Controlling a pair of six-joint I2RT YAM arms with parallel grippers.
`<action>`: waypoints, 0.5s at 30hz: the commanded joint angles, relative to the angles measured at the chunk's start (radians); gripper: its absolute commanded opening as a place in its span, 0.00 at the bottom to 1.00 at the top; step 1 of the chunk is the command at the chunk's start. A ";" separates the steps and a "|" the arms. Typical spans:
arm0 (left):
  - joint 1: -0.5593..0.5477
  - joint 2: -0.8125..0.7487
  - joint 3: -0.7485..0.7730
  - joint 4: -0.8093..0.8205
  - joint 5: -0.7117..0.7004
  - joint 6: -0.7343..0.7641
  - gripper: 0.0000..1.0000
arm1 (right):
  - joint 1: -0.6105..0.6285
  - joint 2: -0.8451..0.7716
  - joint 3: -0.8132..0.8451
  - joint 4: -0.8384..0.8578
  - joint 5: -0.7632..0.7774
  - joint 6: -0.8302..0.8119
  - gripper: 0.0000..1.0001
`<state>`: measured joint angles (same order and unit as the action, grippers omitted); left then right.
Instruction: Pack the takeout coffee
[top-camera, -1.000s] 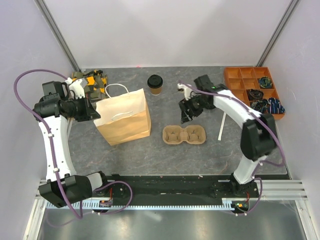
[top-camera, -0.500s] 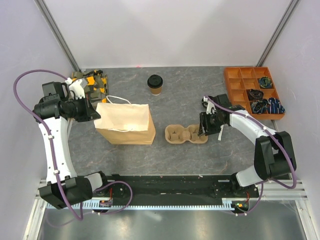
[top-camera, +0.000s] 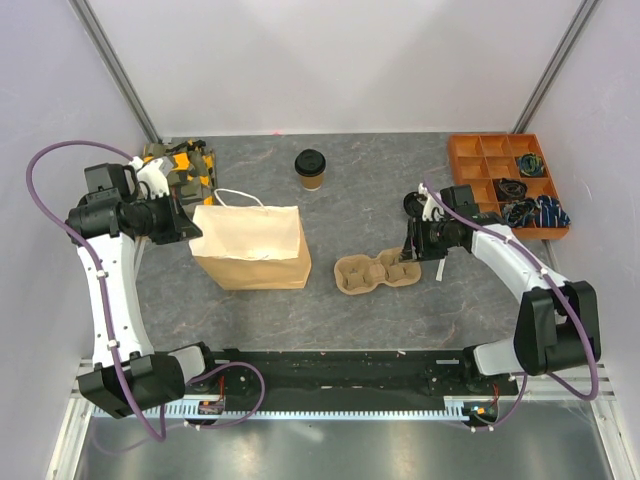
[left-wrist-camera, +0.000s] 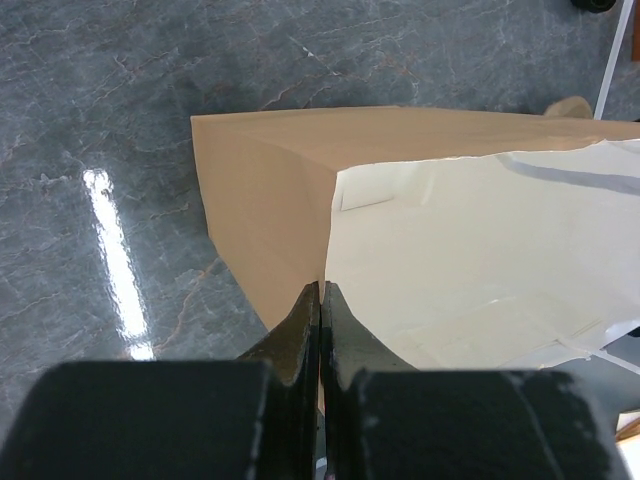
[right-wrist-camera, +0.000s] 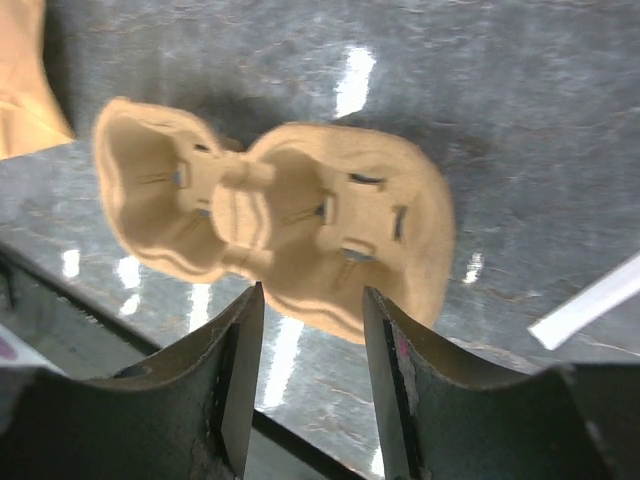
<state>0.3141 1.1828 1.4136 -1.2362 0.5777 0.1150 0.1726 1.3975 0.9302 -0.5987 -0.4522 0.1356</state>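
top external: coffee (top-camera: 311, 168) beyond bag (top-camera: 250, 248), carrier (top-camera: 375, 272)

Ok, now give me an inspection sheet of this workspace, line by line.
Surface: grey stone-look table, glare patches, no spills seen.
Job's things: takeout coffee upright, lid on, far middle, untouched.
Clutter: paper bag left of centre; pulp carrier tilted; orange parts tray far right; white strip; yellow-black heap far left.
Grippers: left gripper pinched on the paper bag's rim; right gripper part-open at the pulp carrier's edge.
Cables: purple cables looped off both arms, away from the items.
Surroundings: pale walls, metal posts; nothing else seen.
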 joint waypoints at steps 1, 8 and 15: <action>-0.003 -0.009 0.067 -0.011 -0.016 -0.072 0.02 | -0.007 0.027 0.045 -0.010 0.114 -0.082 0.51; -0.004 -0.015 0.093 -0.046 -0.033 -0.083 0.02 | -0.015 0.087 0.045 0.011 0.188 -0.103 0.50; -0.007 -0.018 0.077 -0.048 -0.012 -0.075 0.02 | -0.015 0.136 0.022 0.028 0.155 -0.111 0.48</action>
<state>0.3119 1.1809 1.4864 -1.2816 0.5491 0.0639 0.1593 1.5116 0.9569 -0.5934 -0.2928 0.0444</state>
